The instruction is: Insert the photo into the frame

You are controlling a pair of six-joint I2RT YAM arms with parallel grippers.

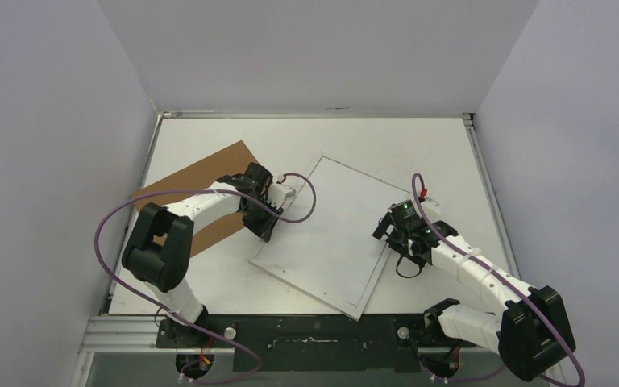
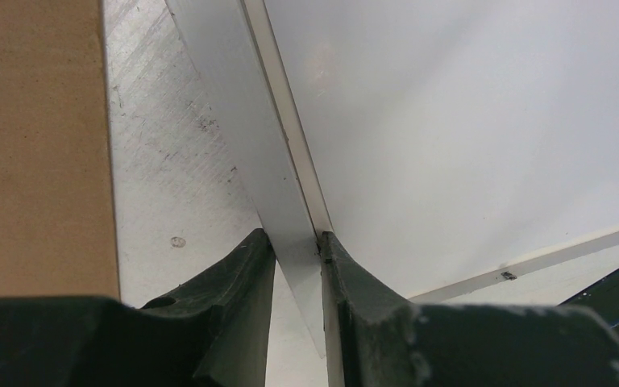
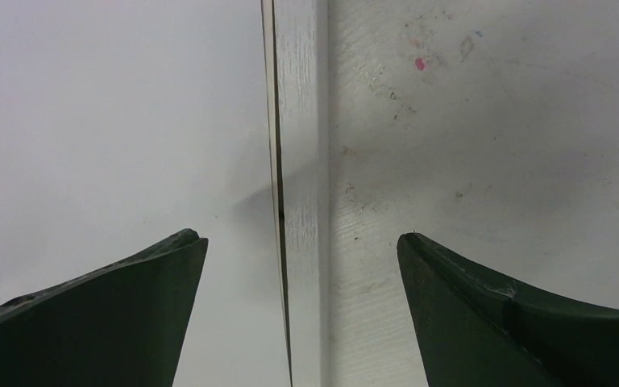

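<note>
The white frame (image 1: 334, 242) lies flat and turned at an angle in the middle of the table. Only a plain white surface (image 2: 467, 121) shows inside it, and the photo is hidden. My left gripper (image 1: 278, 201) is at the frame's left edge. In the left wrist view its two fingers press on either side of the frame's thin rail (image 2: 242, 121), so the left gripper (image 2: 297, 238) is shut on the frame. My right gripper (image 1: 395, 242) hovers over the frame's right edge. Its fingers stand wide apart astride the rail (image 3: 300, 121), and the right gripper (image 3: 302, 238) touches nothing.
A brown cardboard board (image 1: 209, 173) lies flat at the left, partly under my left arm, its edge close to the frame (image 2: 36, 145). Bare scuffed table (image 3: 492, 121) lies right of the frame. White walls close in the back and both sides.
</note>
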